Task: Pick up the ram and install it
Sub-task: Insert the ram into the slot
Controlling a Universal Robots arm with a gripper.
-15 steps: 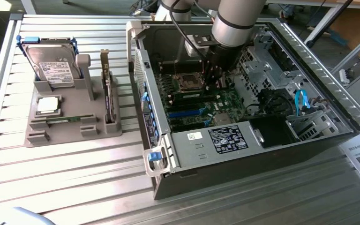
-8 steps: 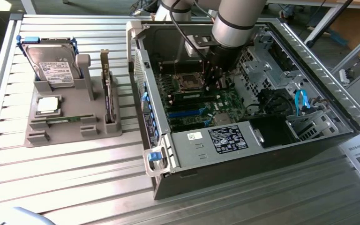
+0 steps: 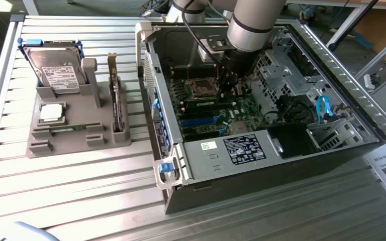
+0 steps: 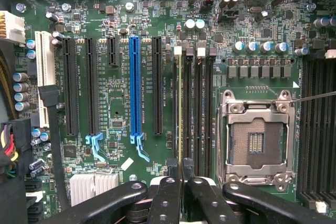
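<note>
My gripper [image 4: 180, 174] reaches down into the open computer case [image 3: 173, 165] and is shut on the ram [image 4: 180, 108]. In the wrist view the ram shows edge-on as a thin yellowish-green strip. It runs along the outermost of the black memory slots [image 4: 195, 108], between the long black slot [image 4: 158, 85] and the CPU socket [image 4: 255, 141]. Whether it is seated I cannot tell. In the exterior view the gripper [image 3: 229, 89] is over the motherboard [image 3: 210, 108]. A second green ram stick [image 3: 69, 127] lies in the grey fixture [image 3: 62, 143].
The fixture on the exterior view's left also holds a silver hard drive [image 3: 59, 70], a CPU chip [image 3: 51, 113] and an upright dark expansion card [image 3: 116, 95]. A blue slot [image 4: 135, 82] lies beside the memory slots. The power supply [image 3: 245, 148] and a drive cage [image 3: 327, 125] crowd the case.
</note>
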